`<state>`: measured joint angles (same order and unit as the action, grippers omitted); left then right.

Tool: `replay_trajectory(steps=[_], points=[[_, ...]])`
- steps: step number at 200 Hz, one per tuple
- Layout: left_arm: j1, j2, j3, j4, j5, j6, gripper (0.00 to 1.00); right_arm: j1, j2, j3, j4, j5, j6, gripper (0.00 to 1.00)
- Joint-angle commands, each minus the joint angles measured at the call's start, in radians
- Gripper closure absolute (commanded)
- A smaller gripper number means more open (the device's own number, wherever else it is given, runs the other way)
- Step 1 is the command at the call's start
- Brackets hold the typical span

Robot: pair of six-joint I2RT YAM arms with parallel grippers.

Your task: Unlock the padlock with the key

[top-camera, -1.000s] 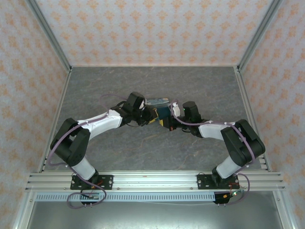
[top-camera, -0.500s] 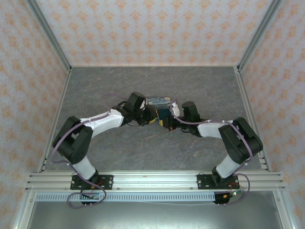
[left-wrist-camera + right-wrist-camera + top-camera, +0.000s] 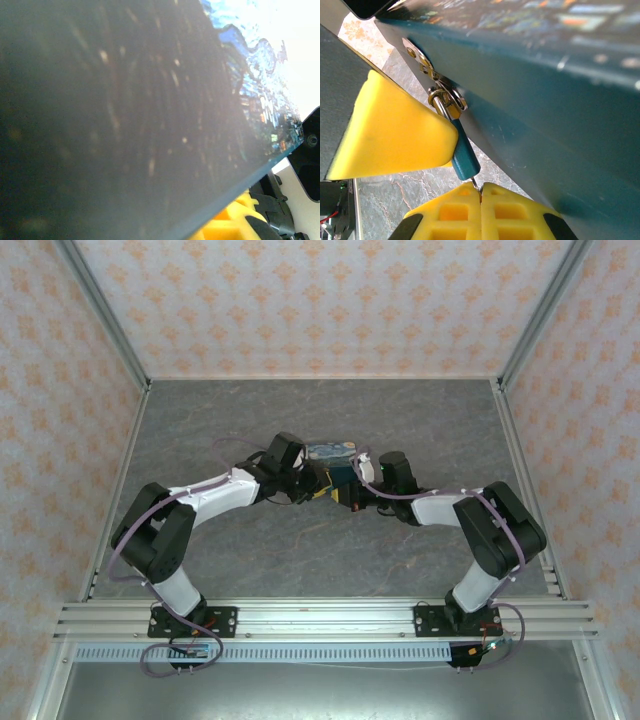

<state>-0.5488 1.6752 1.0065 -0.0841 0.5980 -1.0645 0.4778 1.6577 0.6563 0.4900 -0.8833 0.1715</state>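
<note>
Since the right gripper has its jaws pinched tight on the key, right under the teal padlock hanging off the box hasp, I'd twist slowly, staying in line. The left gripper jaws are part shut, at the box.

Grey marbled table; blue-print box at centre.

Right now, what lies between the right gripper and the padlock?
The key: a thin metal sliver runs from the shut right gripper up to the bottom of the padlock, seen in the right wrist view.
</note>
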Motion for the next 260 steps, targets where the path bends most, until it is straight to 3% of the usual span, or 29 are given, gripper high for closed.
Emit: replay_trajectory(steps=[1,54,90,166,195,232,260], points=[[-0.05,0.043,-0.027,-0.003,0.133,0.008,0.82,0.015,-0.061,0.054,0.177,0.014,-0.003,1.0],[-0.05,0.094,-0.058,0.061,0.109,-0.002,0.77,0.028,-0.043,-0.026,0.217,0.075,0.051,1.0],[-0.051,0.099,-0.087,0.112,0.085,-0.026,0.66,0.057,-0.017,-0.069,0.245,0.131,0.106,1.0],[-0.014,-0.032,-0.145,0.048,0.004,-0.003,0.35,0.09,0.038,-0.101,0.285,0.16,0.174,1.0],[0.026,-0.122,-0.203,0.067,-0.039,-0.017,0.32,0.104,0.055,-0.098,0.304,0.161,0.212,1.0],[0.066,-0.227,-0.335,0.253,-0.085,-0.123,0.32,0.136,0.06,-0.093,0.316,0.176,0.26,1.0],[0.068,-0.264,-0.371,0.303,-0.094,-0.157,0.34,0.157,0.079,-0.083,0.322,0.181,0.277,1.0]])
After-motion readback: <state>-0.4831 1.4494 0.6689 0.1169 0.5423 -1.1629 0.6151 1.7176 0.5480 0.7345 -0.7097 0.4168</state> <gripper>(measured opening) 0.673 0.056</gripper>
